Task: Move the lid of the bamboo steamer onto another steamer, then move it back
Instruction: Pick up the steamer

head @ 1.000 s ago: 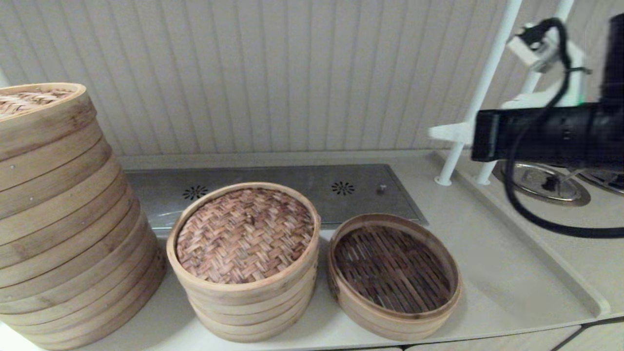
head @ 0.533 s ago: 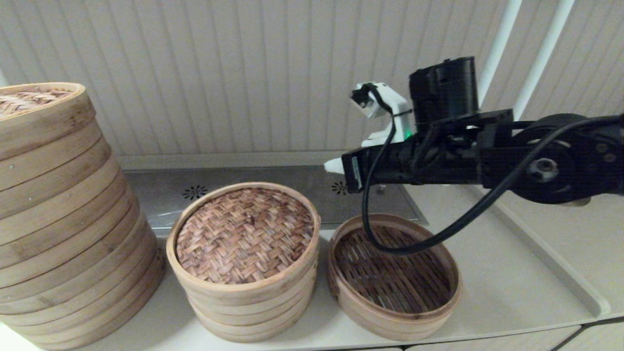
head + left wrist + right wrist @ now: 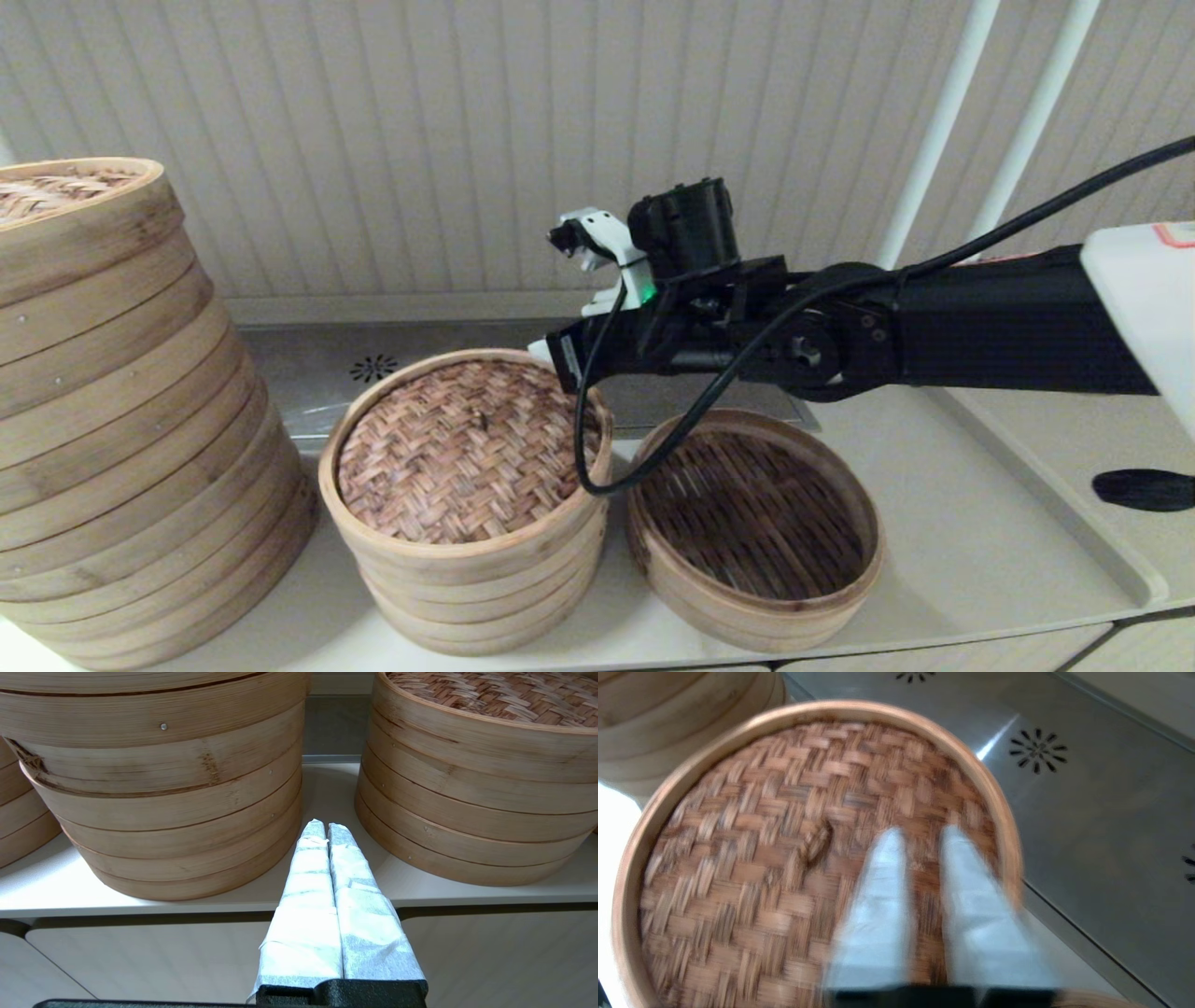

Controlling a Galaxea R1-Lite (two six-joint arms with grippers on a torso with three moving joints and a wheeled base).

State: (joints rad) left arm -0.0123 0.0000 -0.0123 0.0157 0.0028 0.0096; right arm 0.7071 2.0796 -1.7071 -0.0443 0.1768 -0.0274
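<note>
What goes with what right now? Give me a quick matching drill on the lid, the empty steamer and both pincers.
Things:
1. bamboo steamer lid
2. low steamer basket
3. left pincer
4. right pincer

States:
A. open, above the woven top
B. uncovered, dark slatted floor showing
C. shut, low at the counter edge between two stacks
D. seated on the middle several-tier stack

Pairs: 1-D, 2-B, 3-C, 4-A
</note>
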